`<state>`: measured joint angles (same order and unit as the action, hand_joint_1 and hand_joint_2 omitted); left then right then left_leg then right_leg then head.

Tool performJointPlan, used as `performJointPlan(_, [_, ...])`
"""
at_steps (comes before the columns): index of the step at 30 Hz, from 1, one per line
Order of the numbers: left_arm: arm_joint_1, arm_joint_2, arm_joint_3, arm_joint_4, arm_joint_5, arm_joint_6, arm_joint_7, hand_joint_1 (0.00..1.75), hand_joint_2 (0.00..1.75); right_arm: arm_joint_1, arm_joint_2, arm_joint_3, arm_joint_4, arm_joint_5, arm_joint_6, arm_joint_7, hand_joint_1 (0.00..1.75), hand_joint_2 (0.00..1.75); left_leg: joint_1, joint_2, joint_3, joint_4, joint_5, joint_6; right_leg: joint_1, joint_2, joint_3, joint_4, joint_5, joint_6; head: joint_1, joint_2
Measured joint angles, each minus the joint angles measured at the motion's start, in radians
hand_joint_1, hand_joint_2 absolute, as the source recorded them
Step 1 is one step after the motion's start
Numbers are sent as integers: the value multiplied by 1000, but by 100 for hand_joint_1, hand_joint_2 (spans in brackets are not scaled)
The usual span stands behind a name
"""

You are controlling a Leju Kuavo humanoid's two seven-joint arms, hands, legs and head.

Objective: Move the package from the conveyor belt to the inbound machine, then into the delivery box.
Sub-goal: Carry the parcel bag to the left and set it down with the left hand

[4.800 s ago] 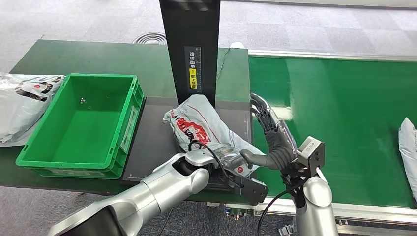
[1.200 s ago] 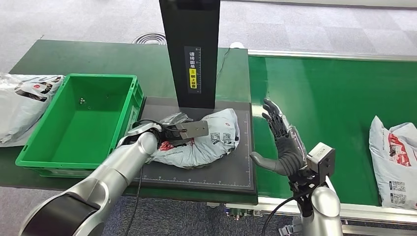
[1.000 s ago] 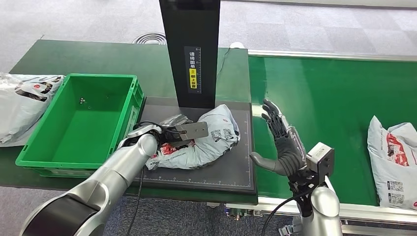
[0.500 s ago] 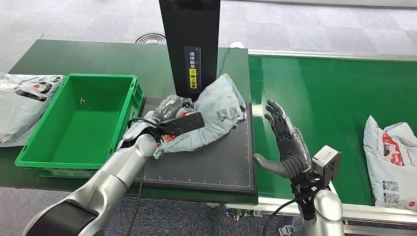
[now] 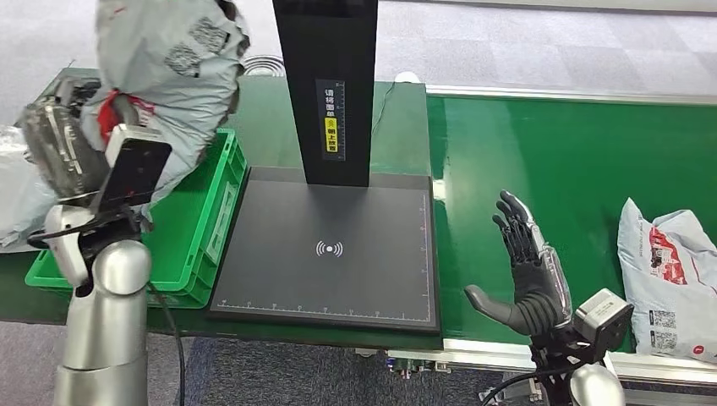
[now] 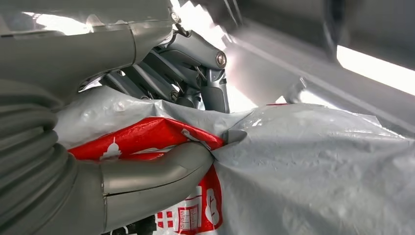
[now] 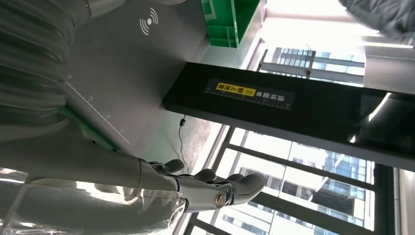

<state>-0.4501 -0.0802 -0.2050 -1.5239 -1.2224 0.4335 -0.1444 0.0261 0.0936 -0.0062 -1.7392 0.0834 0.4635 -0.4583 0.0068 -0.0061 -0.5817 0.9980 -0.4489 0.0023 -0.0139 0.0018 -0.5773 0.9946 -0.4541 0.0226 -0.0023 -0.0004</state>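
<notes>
Left robot hand (image 5: 59, 148) grips package (image 5: 173, 59), held above the delivery box (image 5: 207, 211); right robot hand (image 5: 528, 275) spread, holding nothing, far right.

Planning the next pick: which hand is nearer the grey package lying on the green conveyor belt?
Right. The right hand hovers open over the belt beside the grey package; the left hand is far across, above the green crate.

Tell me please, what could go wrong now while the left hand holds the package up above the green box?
The left hand pinches only a fold of the package, so the slick bag might slip. The package hangs partly beyond the green box rim and could land outside it. Another package waits on the conveyor belt near the right hand.
</notes>
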Motion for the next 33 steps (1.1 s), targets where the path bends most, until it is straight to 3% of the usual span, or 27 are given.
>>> performJointPlan(5, [38, 23, 135, -46, -78, -125, 140, 175, 175, 14, 1, -2, -13, 20, 0, -1, 0, 175, 0, 0, 1, 0, 0, 0, 0, 0, 1, 0, 0, 0, 0, 0])
performJointPlan(10, [48, 45, 249, 52, -188, -309, 235, 175, 175, 15, 5, -2, -10, 36, 4, 0, 0, 175, 0, 0, 2, 0, 0, 0, 0, 0, 2, 0, 0, 0, 0, 0])
performJointPlan(17, [64, 47, 282, 193, -233, -342, 262, 175, 175, 13, 7, 3, 2, 39, 5, -3, 0, 175, 0, 0, 1, 0, 0, 0, 0, 0, 2, 0, 0, 0, 0, 0])
performJointPlan(22, [63, 48, 287, 263, -263, -438, 299, 175, 175, 7, 11, 8, 10, 39, 8, -2, 0, 175, 0, 0, 1, 0, 0, 0, 0, -1, 2, 0, 0, 0, 0, 0])
performJointPlan(25, [48, 53, 305, 362, -260, -445, 322, 175, 175, 0, 15, 14, 17, 39, 15, 4, 0, 175, 0, 0, 1, 0, 0, 0, 0, 0, 2, 0, 0, 0, 0, 0])
performJointPlan(26, [35, 58, 315, 402, -257, -435, 324, 142, 175, -2, 16, 16, 19, 39, 16, 7, 0, 175, 0, 0, 2, 0, 1, 0, 0, 0, 2, 0, 0, 0, 0, 0])
performJointPlan(29, [-9, 73, 348, 510, -251, -358, 322, 11, 175, -7, 20, 18, 23, 35, 17, 14, 0, 175, 0, 0, 2, 0, 1, -1, 0, 0, 2, 0, 1, 0, 0, 0])
performJointPlan(30, [-21, 75, 360, 535, -247, -324, 318, 0, 175, -8, 20, 18, 25, 34, 17, 15, 0, 175, 0, 0, 2, 0, 1, -1, 0, 0, 2, 0, 1, 0, 0, 0])
performJointPlan(33, [-38, 76, 386, 565, -218, -241, 284, 0, 175, -8, 20, 18, 27, 28, 16, 17, 0, 175, 0, 0, 2, 0, 1, -1, 0, 0, 2, 0, 0, -1, 0, 0])
